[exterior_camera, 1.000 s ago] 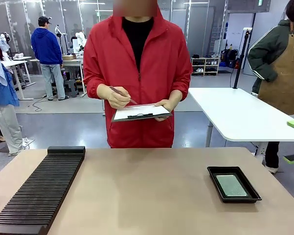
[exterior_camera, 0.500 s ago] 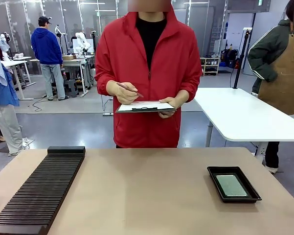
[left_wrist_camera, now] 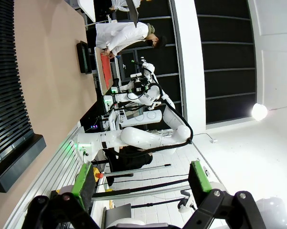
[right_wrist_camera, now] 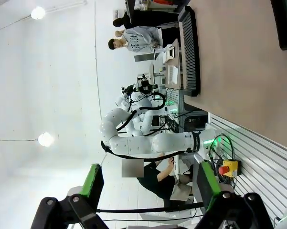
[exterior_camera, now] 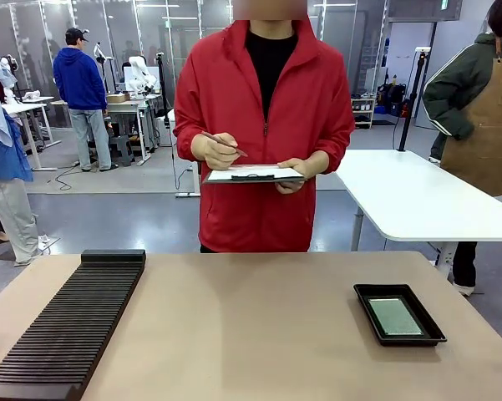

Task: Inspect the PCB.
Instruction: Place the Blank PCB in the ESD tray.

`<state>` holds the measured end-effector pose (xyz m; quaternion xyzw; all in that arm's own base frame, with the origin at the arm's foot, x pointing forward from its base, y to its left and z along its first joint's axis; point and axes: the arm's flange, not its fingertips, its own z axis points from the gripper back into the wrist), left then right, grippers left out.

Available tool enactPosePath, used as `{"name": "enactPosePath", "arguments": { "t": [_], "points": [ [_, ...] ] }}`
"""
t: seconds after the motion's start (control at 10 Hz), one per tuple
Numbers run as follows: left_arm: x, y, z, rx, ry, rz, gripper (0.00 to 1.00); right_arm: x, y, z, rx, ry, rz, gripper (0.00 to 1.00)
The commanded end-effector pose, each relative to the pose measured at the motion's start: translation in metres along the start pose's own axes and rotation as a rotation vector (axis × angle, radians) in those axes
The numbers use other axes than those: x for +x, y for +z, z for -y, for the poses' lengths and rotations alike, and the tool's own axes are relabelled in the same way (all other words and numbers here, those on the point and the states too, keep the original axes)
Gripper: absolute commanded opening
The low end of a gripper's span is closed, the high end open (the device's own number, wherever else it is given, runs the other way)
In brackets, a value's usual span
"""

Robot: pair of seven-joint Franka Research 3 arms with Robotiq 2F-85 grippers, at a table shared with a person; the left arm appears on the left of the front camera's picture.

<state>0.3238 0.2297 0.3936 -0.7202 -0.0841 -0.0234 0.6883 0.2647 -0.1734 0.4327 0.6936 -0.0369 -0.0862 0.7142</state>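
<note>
Lying flat, thin grey-green PCB [exterior_camera: 395, 317] fills shallow black tray [exterior_camera: 363, 299]

table [exterior_camera: 251, 334]: matt tan laminate | tray [exterior_camera: 363, 302]: black plastic | PCB [exterior_camera: 395, 317]: matt grey-green

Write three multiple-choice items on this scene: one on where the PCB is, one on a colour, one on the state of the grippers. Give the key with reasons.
1. Where does the PCB lie?
A. In the black tray
B. On the slotted black rack
C. On the clipboard

2. What colour is the jacket of the person at the far side of the table?
A. Blue
B. Red
C. Grey

3. How are the left gripper and the right gripper?
A. Both shut on the PCB
B. One open, one shut
C. Both open, holding nothing

Key: 1 A, the board sits flat inside the tray; 2 B, the jacket is red; 3 C, each wrist view shows the green pads wide apart with nothing between.
</note>
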Motion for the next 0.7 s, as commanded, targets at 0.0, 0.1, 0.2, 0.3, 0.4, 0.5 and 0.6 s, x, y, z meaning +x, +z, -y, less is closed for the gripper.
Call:
{"name": "enactPosePath", "arguments": {
  "t": [0.0, 0.1, 0.2, 0.3, 0.4, 0.5, 0.6],
  "points": [
    [-0.002, 0.0001, 0.0044, 0.008, 0.013, -0.007, 1.0, -0.0013, 0.0016, -0.0036, -0.005, 0.007, 0.002, 1.0],
    [-0.002, 0.0001, 0.0044, 0.008, 0.013, -0.007, 1.0, -0.0013, 0.0016, -0.0036, -0.005, 0.007, 0.002, 1.0],
    [-0.002, 0.0001, 0.0044, 0.008, 0.013, -0.007, 1.0, -0.0013, 0.0016, -0.0036, -0.005, 0.007, 0.002, 1.0],
    [-0.002, 0.0001, 0.0044, 0.008, 0.013, -0.007, 1.0, -0.0013, 0.0016, -0.0036, -0.005, 0.007, 0.002, 1.0],
    [-0.002, 0.0001, 0.0044, 0.008, 0.013, -0.007, 1.0, -0.0013, 0.0016, -0.0036, -0.005, 0.007, 0.002, 1.0],
    [-0.002, 0.0001, 0.0044, 0.008, 0.013, -0.007, 1.0, -0.0013, 0.0016, -0.0036, -0.005, 0.007, 0.002, 1.0],
    [-0.002, 0.0001, 0.0044, 0.008, 0.013, -0.007, 1.0, -0.0013, 0.0016, -0.0036, -0.005, 0.007, 0.002, 1.0]
  ]
}}
